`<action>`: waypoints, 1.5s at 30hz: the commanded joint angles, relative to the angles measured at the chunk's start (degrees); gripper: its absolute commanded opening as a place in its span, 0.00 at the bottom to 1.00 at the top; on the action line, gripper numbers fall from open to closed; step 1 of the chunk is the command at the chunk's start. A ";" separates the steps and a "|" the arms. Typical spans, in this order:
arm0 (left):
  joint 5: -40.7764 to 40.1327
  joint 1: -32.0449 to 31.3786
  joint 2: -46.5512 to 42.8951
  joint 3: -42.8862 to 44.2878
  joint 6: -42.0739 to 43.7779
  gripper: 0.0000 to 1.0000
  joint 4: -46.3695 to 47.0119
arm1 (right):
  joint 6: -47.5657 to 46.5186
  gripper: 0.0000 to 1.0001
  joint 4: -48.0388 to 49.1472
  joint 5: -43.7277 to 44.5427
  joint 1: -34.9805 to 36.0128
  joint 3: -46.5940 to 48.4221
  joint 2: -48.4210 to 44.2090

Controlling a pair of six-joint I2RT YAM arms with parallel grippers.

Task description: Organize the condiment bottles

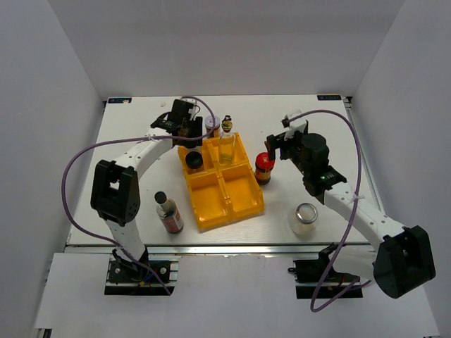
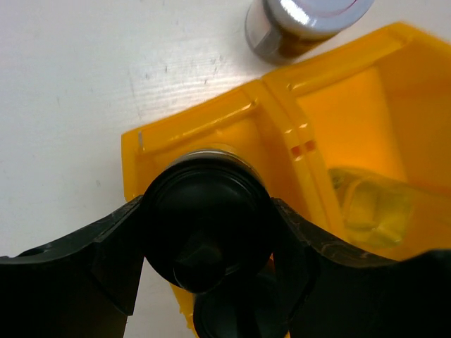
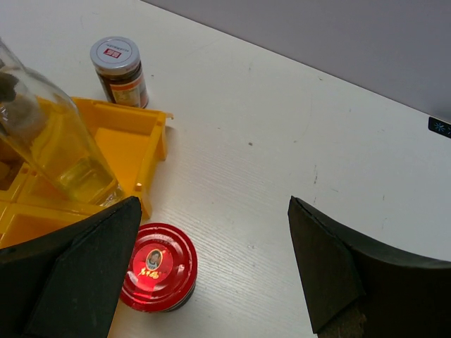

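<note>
Yellow tray (image 1: 244,198), four compartments: far left holds a black-lidded jar (image 1: 194,160); far right holds a tall clear bottle (image 1: 226,144) with a gold top.
Second black-lidded jar (image 2: 208,218): clamped in left jaws at the tray's far-left corner.
Right jaws: wide, holding nothing, near the red-lidded jar (image 3: 156,266) just beside the tray.
Silver-lidded jar (image 1: 210,127): behind tray.
Dark sauce bottle (image 1: 168,211): left of tray.
Pale-lidded jar (image 1: 305,217): right front.
White worktop (image 1: 134,120), plain grey walls.

Yellow four-compartment tray (image 1: 243,197) set askew mid-table, white table (image 1: 261,116), plain grey walls (image 1: 42,105) around it
</note>
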 commanded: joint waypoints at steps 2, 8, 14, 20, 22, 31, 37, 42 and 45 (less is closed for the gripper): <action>1.17 -0.12 -2.65 -3.24 -0.26 0.16 2.35 | 0.02 0.89 2.25 -1.19 -1.80 5.31 2.16; 0.39 -0.12 -0.28 -2.29 -0.52 0.37 1.12 | 1.07 0.89 3.30 -4.96 -3.73 8.92 5.85; 0.56 -0.12 0.17 -1.93 -0.70 0.76 1.21 | 5.89 0.90 2.52 -12.34 -8.38 16.47 12.70; 0.12 -0.12 -0.62 -2.11 -0.35 0.97 0.68 | 8.11 0.89 -0.12 -18.67 -10.33 26.23 21.93; -0.14 -0.12 -0.89 -2.11 -0.26 0.98 0.68 | 8.81 0.89 -0.91 -20.26 -10.33 29.91 25.52; -8.57 0.22 -4.21 0.62 -4.12 0.98 -2.83 | 17.41 0.89 -7.40 -27.55 -10.33 47.58 43.35; -10.07 5.06 -13.08 -4.82 -9.48 0.98 -0.82 | 18.04 0.89 -11.45 -33.80 -9.02 60.68 54.18; -9.29 8.04 -17.76 -9.57 -10.72 0.98 1.12 | 11.72 0.89 -15.94 -32.49 -5.94 69.64 60.60; -9.02 9.01 -19.08 -11.42 -10.98 0.98 1.21 | 11.62 0.89 -15.94 -33.00 -5.05 73.08 64.64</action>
